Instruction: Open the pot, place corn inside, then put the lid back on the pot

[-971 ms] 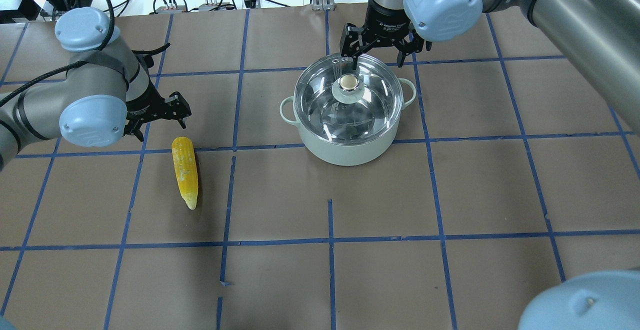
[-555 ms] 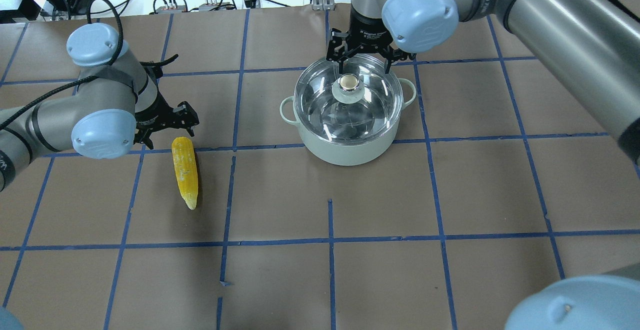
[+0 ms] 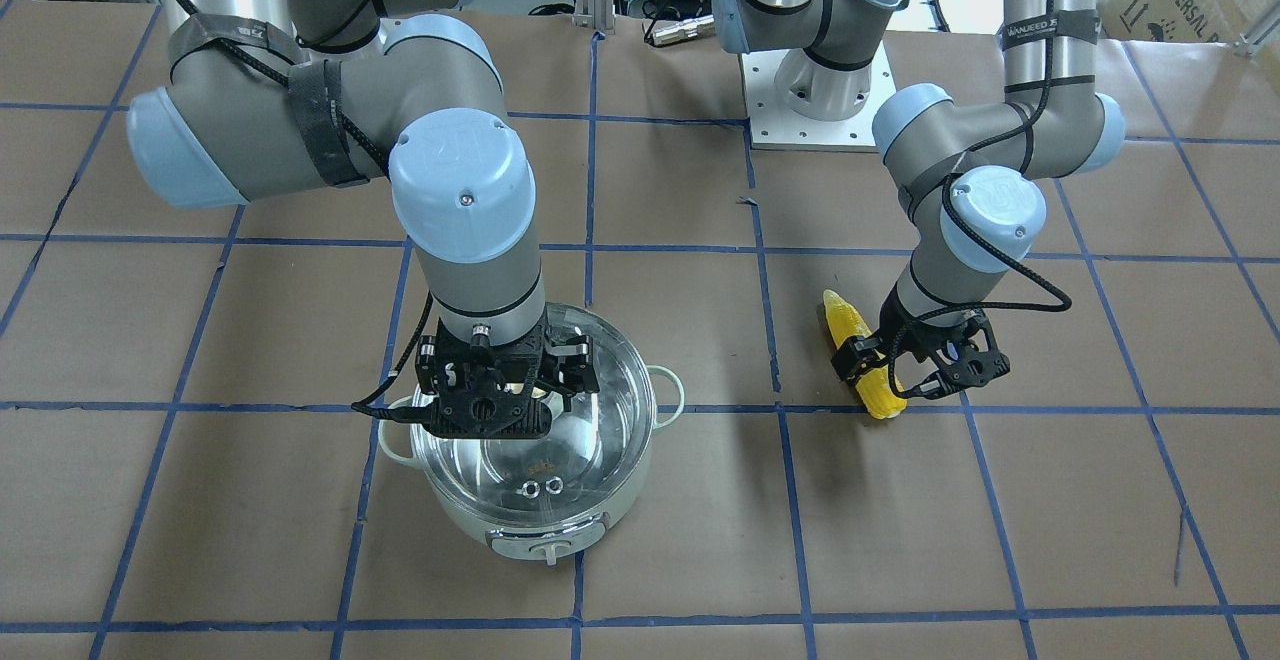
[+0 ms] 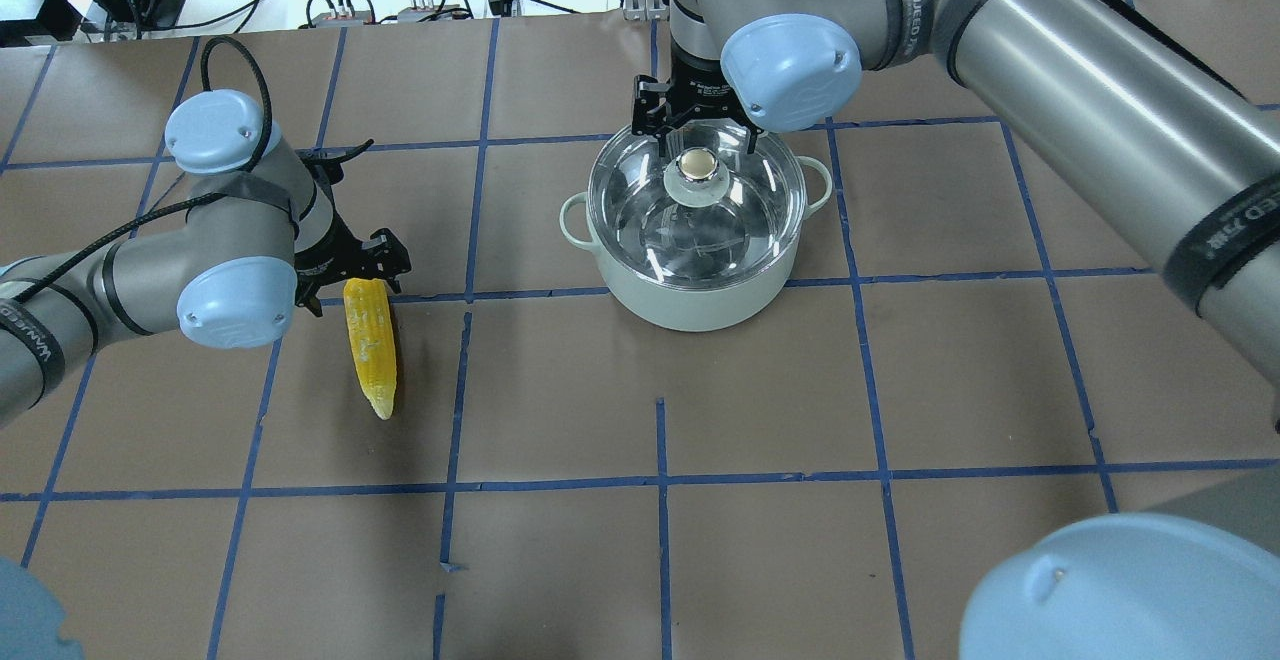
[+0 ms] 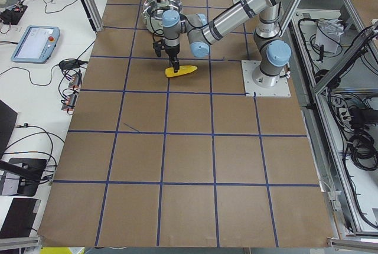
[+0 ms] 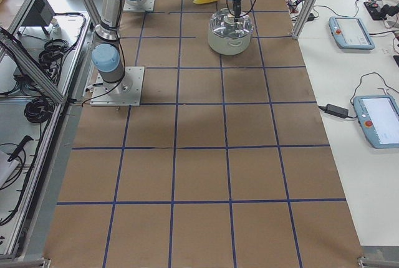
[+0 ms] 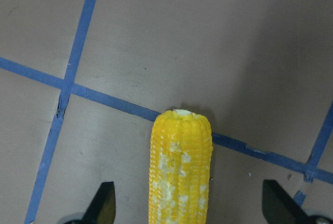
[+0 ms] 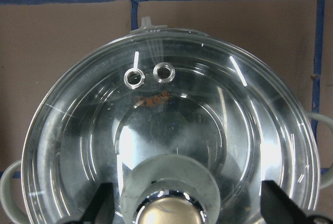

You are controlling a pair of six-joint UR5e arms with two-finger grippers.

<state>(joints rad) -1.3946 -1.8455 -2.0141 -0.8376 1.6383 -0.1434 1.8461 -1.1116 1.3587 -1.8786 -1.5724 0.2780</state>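
Note:
The pale pot (image 4: 690, 302) stands at centre back with the glass lid (image 4: 750, 225) on it; the lid's beige knob (image 4: 697, 167) shows. My right gripper (image 4: 697, 137) is open, just above and behind the knob; in the right wrist view its fingertips (image 8: 100, 203) flank the knob (image 8: 169, 214). The yellow corn (image 4: 370, 350) lies on the table to the left. My left gripper (image 4: 352, 278) is open, over the corn's blunt end, with the fingertips (image 7: 102, 203) on either side of the corn (image 7: 180, 166).
Brown paper with a blue tape grid (image 4: 660, 480) covers the table. The pot's control knob (image 3: 547, 551) faces the far side from the robot. Cables and boxes (image 4: 430, 0) lie beyond the table's back edge.
My left gripper has moved toward the corn and now stands over its blunt end. My right gripper has moved left over the pot, to the lid's knob. Pot, lid and corn have not moved.

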